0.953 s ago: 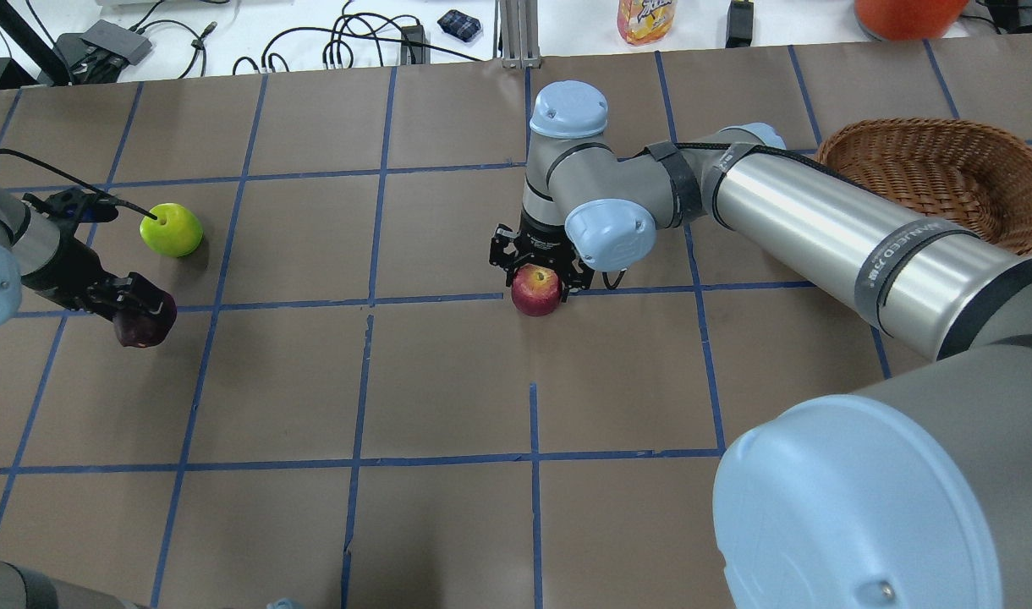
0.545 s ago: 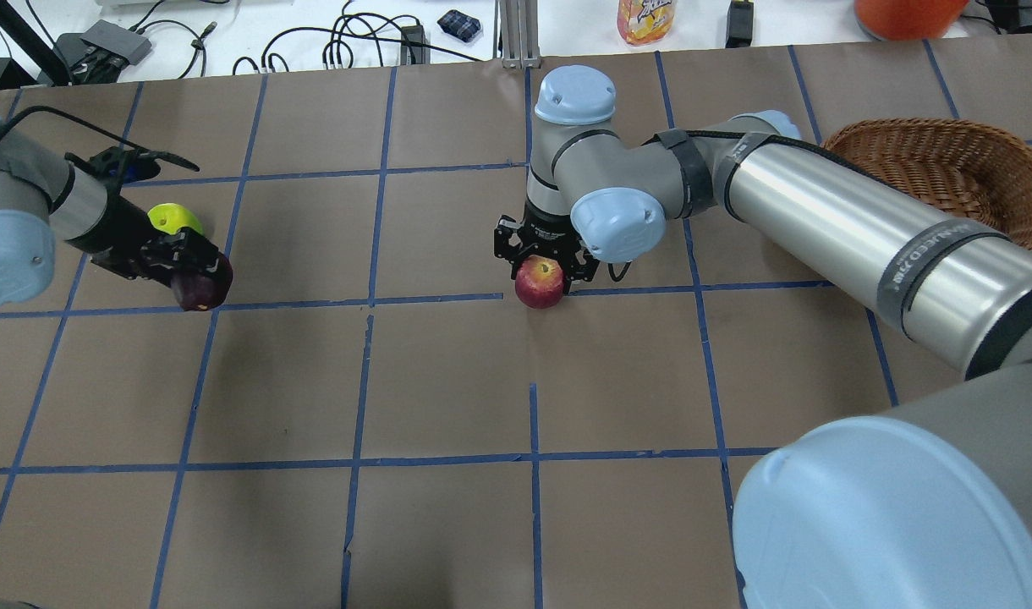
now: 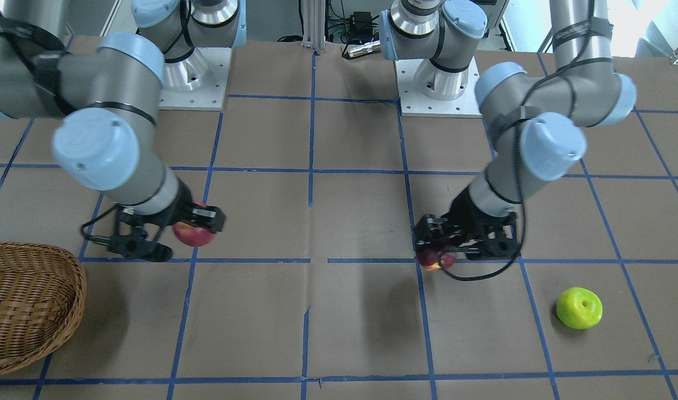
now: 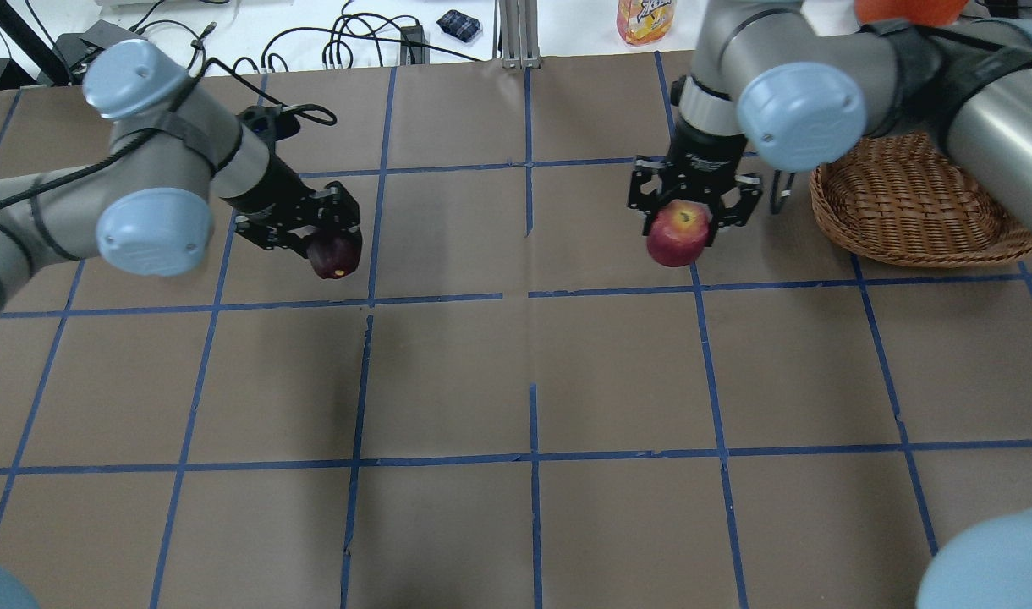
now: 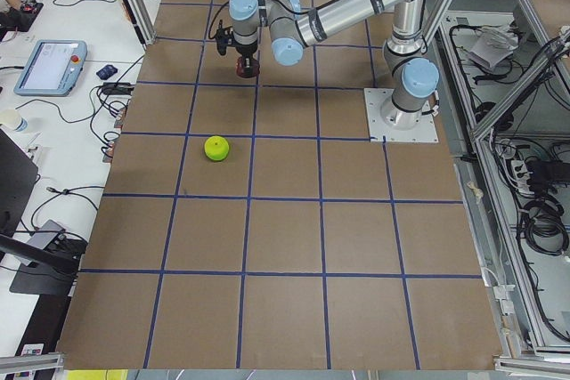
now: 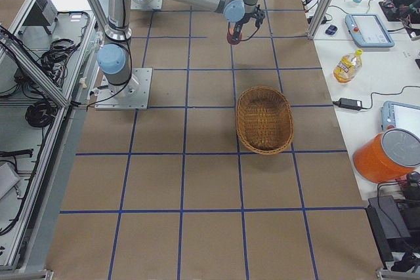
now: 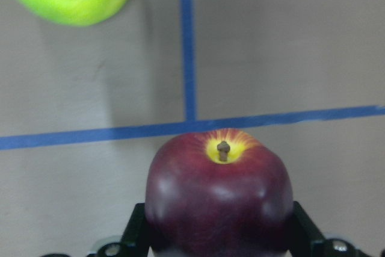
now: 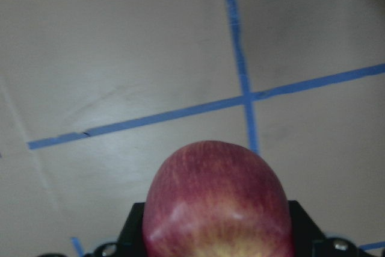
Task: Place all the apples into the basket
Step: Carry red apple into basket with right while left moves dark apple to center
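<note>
My left gripper (image 4: 333, 241) is shut on the dark maroon apple (image 4: 335, 257) and holds it above the table, left of centre; the apple fills the lower middle of the left wrist view (image 7: 219, 200). My right gripper (image 4: 683, 210) is shut on the red streaked apple (image 4: 676, 238) and holds it in the air just left of the wicker basket (image 4: 913, 207). That apple also shows in the right wrist view (image 8: 216, 203). The lime green apple (image 3: 579, 307) lies on the table at the robot's far left, behind my left arm in the overhead view. The basket (image 6: 264, 119) holds nothing.
A drink bottle (image 4: 647, 19), an orange bucket (image 4: 905, 10) and cables (image 4: 347, 42) sit on the white bench beyond the table's far edge. The brown table is marked with a blue tape grid (image 4: 533, 457). Both arm bases (image 3: 439, 78) stand at the robot's side.
Both arms have swung right with their apples held. The left moved from the far left past the green apple; the right moved from the centre to beside the basket.
</note>
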Robot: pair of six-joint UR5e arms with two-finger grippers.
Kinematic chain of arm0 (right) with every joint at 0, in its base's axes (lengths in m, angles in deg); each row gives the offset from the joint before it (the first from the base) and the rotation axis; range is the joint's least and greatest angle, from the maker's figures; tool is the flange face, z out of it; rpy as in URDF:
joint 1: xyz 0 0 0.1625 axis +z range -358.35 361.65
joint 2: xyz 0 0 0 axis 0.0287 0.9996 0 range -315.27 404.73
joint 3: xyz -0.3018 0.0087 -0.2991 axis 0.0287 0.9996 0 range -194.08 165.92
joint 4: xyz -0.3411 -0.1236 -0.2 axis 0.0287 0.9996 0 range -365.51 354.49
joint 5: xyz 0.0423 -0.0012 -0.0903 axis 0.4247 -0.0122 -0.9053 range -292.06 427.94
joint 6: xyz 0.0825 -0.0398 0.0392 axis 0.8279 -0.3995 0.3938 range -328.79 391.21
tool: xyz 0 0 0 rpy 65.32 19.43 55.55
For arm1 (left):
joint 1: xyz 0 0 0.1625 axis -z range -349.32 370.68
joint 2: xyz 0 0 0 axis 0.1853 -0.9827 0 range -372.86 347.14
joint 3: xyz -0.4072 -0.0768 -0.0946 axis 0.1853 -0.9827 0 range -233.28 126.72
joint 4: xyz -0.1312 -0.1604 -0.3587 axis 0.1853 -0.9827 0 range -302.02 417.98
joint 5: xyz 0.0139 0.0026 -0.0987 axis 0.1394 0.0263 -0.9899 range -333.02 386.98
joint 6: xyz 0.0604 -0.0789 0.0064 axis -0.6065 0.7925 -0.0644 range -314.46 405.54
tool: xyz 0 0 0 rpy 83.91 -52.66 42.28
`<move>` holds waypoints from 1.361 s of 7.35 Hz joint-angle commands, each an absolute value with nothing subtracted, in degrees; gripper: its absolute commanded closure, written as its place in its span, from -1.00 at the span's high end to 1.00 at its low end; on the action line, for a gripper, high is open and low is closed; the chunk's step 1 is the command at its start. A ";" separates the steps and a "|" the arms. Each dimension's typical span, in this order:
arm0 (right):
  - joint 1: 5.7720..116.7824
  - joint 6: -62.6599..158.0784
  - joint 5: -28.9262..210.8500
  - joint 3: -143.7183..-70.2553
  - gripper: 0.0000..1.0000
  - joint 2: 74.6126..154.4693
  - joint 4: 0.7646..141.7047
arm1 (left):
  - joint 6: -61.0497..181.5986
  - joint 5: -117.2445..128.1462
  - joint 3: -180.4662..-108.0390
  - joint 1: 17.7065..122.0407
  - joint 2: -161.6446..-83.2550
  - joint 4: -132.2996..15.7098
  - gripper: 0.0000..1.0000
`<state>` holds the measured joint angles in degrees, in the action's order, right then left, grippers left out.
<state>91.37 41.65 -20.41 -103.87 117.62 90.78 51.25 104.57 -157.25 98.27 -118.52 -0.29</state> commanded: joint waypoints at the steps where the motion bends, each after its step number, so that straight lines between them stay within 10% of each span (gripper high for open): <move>1: 78.96 21.88 -29.68 -103.82 -1.00 120.14 88.87 | 70.17 105.38 -156.73 113.63 -124.01 9.95 -1.00; 3: 68.66 10.08 -32.24 -103.82 -1.00 116.13 99.26 | 76.37 105.65 -156.64 117.19 -125.97 14.73 -0.96; 4: 66.27 8.72 -33.56 -103.21 -1.00 112.19 105.78 | 76.22 105.65 -157.43 117.29 -126.84 14.74 0.98; 10: 62.38 -1.48 -36.82 -94.68 -1.00 98.36 115.05 | 62.30 105.38 -145.96 106.08 -119.05 -5.82 1.00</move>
<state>62.82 0.19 -36.29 -95.05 100.36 111.85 68.36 105.41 -150.31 110.68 -122.12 3.95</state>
